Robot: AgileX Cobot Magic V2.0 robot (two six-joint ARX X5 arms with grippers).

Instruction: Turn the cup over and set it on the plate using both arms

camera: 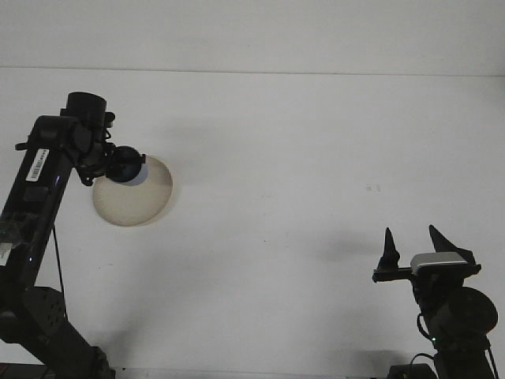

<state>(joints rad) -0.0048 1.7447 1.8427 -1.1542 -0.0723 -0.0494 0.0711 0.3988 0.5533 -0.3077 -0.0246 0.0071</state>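
Front view — left gripper point(118, 167) clamps the cup point(126, 168) over the plate point(138, 201); right gripper point(410, 246) spread wide.

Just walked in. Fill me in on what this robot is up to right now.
The left gripper is holding a light blue cup over the upper left edge of the cream plate, which lies on the white table. The cup is not set down yet. The right gripper sits idle at the lower right, fingers open, holding nothing.
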